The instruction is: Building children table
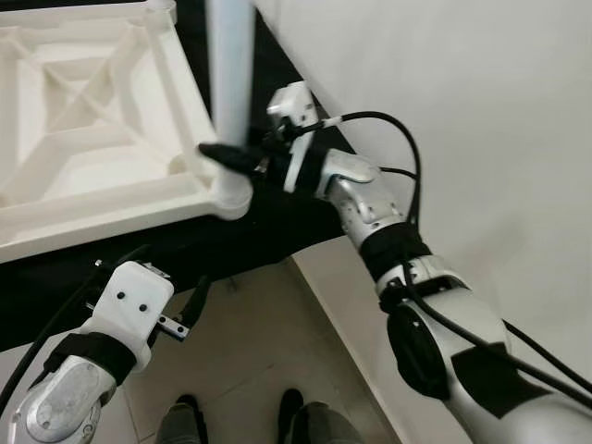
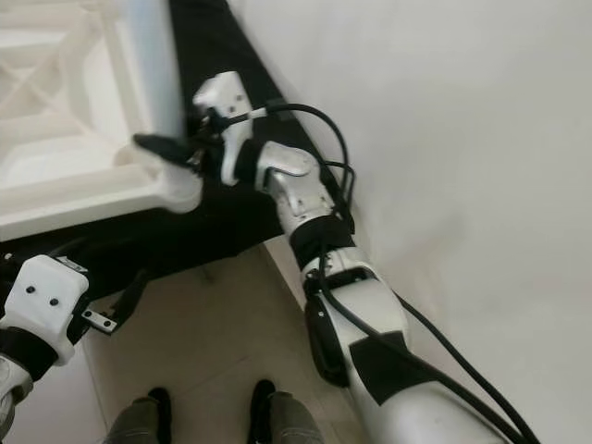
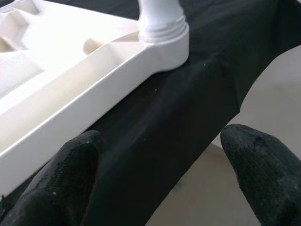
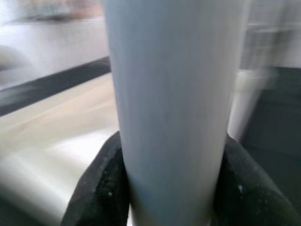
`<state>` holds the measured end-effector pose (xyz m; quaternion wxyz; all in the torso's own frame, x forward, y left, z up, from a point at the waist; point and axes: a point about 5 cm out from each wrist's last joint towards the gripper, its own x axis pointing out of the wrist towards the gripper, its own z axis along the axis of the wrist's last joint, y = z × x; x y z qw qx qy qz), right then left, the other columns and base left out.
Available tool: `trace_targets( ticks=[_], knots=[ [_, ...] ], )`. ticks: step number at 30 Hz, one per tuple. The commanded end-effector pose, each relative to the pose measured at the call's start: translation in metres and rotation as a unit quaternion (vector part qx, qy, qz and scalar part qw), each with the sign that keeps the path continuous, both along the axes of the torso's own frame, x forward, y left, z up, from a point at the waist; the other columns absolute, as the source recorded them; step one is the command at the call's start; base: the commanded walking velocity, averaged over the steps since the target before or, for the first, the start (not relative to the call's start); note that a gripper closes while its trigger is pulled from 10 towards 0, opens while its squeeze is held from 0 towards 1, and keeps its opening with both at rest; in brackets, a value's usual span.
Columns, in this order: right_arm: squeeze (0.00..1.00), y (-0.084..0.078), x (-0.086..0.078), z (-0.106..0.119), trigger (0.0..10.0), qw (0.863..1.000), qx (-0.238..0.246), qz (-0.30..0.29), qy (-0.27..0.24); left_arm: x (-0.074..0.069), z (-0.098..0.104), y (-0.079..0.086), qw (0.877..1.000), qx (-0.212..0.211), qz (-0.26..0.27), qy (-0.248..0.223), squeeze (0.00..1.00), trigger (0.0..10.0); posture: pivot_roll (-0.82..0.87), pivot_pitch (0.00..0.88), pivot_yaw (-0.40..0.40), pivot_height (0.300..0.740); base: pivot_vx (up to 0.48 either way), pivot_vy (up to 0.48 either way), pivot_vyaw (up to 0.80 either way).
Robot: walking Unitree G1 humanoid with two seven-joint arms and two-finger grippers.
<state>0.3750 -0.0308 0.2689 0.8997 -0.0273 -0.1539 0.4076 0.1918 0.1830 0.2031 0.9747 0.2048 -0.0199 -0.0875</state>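
An upturned white table top (image 1: 83, 120) with ribbed underside lies on a black cloth (image 1: 185, 245). A pale blue-white table leg (image 1: 231, 65) stands upright in the corner socket (image 1: 231, 199) nearest me. My right gripper (image 1: 231, 155) is shut on the leg just above the socket; the right wrist view has the leg (image 4: 169, 108) between both black fingers (image 4: 99, 188). My left gripper (image 3: 169, 165) is open, low beside the cloth's edge and apart from the table top (image 3: 70, 80), its fingers (image 3: 61, 183) holding nothing.
A white wall (image 1: 462, 102) runs close along the right side. A second leg socket (image 1: 159, 9) sits at the far corner. Pale tiled floor (image 1: 259, 342) lies below, with a person's feet (image 1: 296, 412) on it.
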Motion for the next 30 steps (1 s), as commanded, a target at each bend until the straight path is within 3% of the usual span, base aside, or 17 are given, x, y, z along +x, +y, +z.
trace_targets(
  ticks=[1, 2, 3, 4, 6, 11, 12, 17, 18, 20, 22, 23, 24, 28, 30],
  knots=[
    [0.00, -0.006, -0.010, -0.052, 0.0, 0.989, -0.042, -0.108, 0.093, -0.002, -0.002, 0.001, 1.000, -0.003, -0.001, 0.010, 0.00, 10.0, 0.19, 0.347, -0.173, 0.740, 0.000, 0.000, 0.00],
    [0.00, -0.006, -0.010, -0.052, 0.0, 0.989, -0.042, -0.108, 0.093, -0.002, -0.002, 0.001, 1.000, -0.003, -0.001, 0.010, 0.00, 10.0, 0.19, 0.347, -0.173, 0.740, 0.000, 0.000, 0.00],
    [0.00, 0.010, -0.017, -0.052, 0.0, 0.991, -0.020, -0.093, 0.097, -0.001, -0.002, 0.001, 1.000, -0.002, -0.002, 0.010, 0.00, 10.0, 0.18, 0.330, -0.160, 0.740, 0.000, 0.000, 0.00],
    [0.00, 0.010, -0.017, -0.052, 0.0, 0.991, -0.020, -0.093, 0.097, -0.001, -0.002, 0.001, 1.000, -0.002, -0.002, 0.010, 0.00, 10.0, 0.18, 0.330, -0.160, 0.740, 0.000, 0.000, 0.00],
    [0.00, 0.034, -0.016, -0.044, 0.0, 0.995, -0.012, -0.046, 0.083, 0.001, -0.001, 0.000, 1.000, -0.001, -0.006, 0.006, 0.00, 10.0, 0.19, 0.327, -0.170, 0.740, 0.000, 0.000, 0.00],
    [0.00, 0.041, -0.018, -0.041, 0.0, 0.995, -0.012, -0.044, 0.086, 0.002, -0.001, -0.001, 1.000, 0.001, -0.008, 0.005, 0.00, 10.0, 0.19, 0.327, -0.170, 0.740, 0.000, 0.000, 0.00],
    [0.00, 0.053, -0.018, -0.030, 10.0, 0.997, -0.016, -0.016, 0.071, 0.002, -0.001, 0.002, 1.000, 0.001, -0.001, 0.002, 0.00, 10.0, 0.20, 0.320, -0.178, 0.740, 0.000, 0.000, 0.00],
    [0.03, 0.063, -0.031, -0.014, 10.0, 0.996, -0.006, 0.041, 0.076, 0.003, 0.001, 0.002, 1.000, 0.000, 0.001, -0.001, 0.00, 10.0, 0.21, 0.318, -0.176, 0.740, 0.000, 0.000, 0.00],
    [1.00, 0.064, -0.031, -0.009, 10.0, 0.994, 0.004, 0.073, 0.076, 0.003, 0.001, 0.002, 1.000, 0.000, 0.000, 0.000, 0.00, 10.0, 0.21, 0.319, -0.175, 0.740, 0.000, 0.000, 0.00],
    [1.00, 0.065, -0.030, -0.005, 10.0, 0.992, 0.011, 0.099, 0.075, 0.003, 0.001, 0.001, 1.000, -0.001, 0.000, 0.000, 0.00, 10.0, 0.21, 0.320, -0.174, 0.740, 0.000, 0.000, 0.00],
    [1.00, 0.062, -0.030, 0.006, 10.0, 0.983, 0.008, 0.175, 0.050, 0.003, 0.001, 0.001, 1.000, -0.001, -0.001, 0.000, 0.00, 10.0, 0.22, 0.323, -0.171, 0.740, 0.000, 0.000, 0.00],
    [1.00, 0.062, -0.030, 0.006, 10.0, 0.983, 0.008, 0.175, 0.050, 0.003, 0.001, 0.001, 1.000, -0.001, -0.001, 0.000, 0.00, 10.0, 0.22, 0.323, -0.171, 0.740, 0.000, 0.000, 0.00],
    [0.00, 0.054, -0.031, 0.010, 10.0, 0.969, -0.023, 0.244, 0.016, 0.002, 0.001, -0.001, 1.000, -0.001, -0.004, 0.001, 0.00, 10.0, 0.23, 0.323, -0.171, 0.740, 0.000, 0.000, 0.00],
    [0.00, 0.046, -0.031, 0.007, 10.0, 0.955, -0.065, 0.289, -0.007, 0.002, 0.001, -0.001, 1.000, -0.001, -0.006, 0.001, 0.00, 10.0, 0.24, 0.321, -0.173, 0.740, 0.000, 0.000, 0.00],
    [0.00, 0.041, -0.023, 0.004, 10.0, 0.959, -0.091, 0.269, 0.002, 0.002, 0.001, -0.001, 1.000, -0.001, -0.006, 0.002, 0.00, 10.0, 0.23, 0.321, -0.174, 0.740, 0.000, 0.000, 0.00]
  ],
)
